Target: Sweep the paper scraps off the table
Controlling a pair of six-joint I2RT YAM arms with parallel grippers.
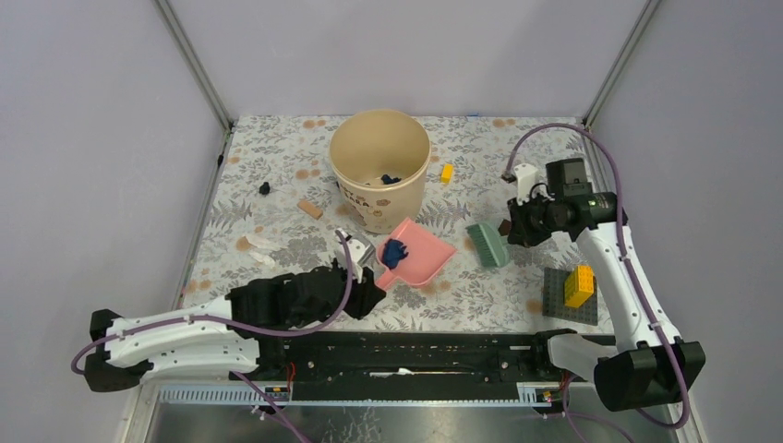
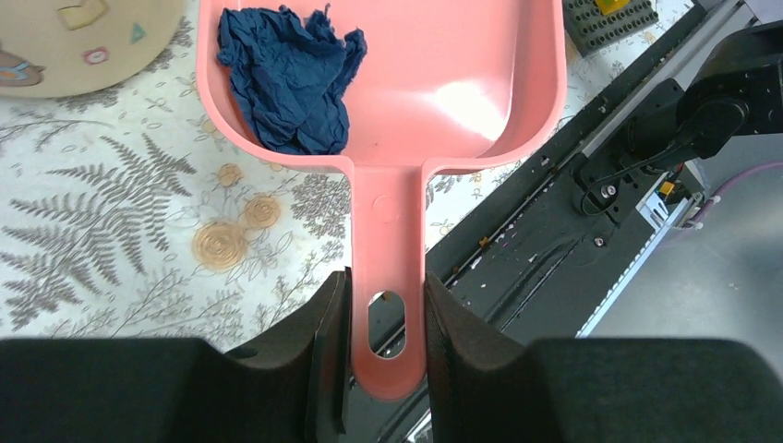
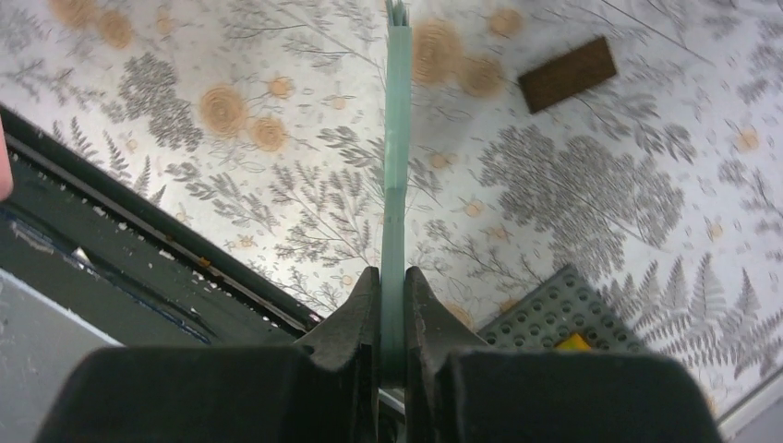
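My left gripper (image 1: 379,280) (image 2: 386,305) is shut on the handle of the pink dustpan (image 1: 423,257) (image 2: 443,92), which is held above the table (image 1: 277,148). A crumpled dark blue paper scrap (image 1: 395,251) (image 2: 291,78) lies in the pan. A small black scrap (image 1: 265,188) lies on the table at the far left. Another dark blue scrap (image 1: 390,178) lies inside the beige cup (image 1: 379,171). My right gripper (image 1: 513,231) (image 3: 393,286) is shut on the thin handle of a green brush (image 1: 487,245) (image 3: 397,138), to the right of the pan.
A brown block (image 1: 310,209) and two white bits (image 1: 258,249) lie left of the cup. A second brown block (image 3: 567,74) lies by the brush. A yellow brick (image 1: 447,173) lies right of the cup. A grey baseplate (image 1: 561,303) with a yellow brick (image 1: 579,286) sits front right.
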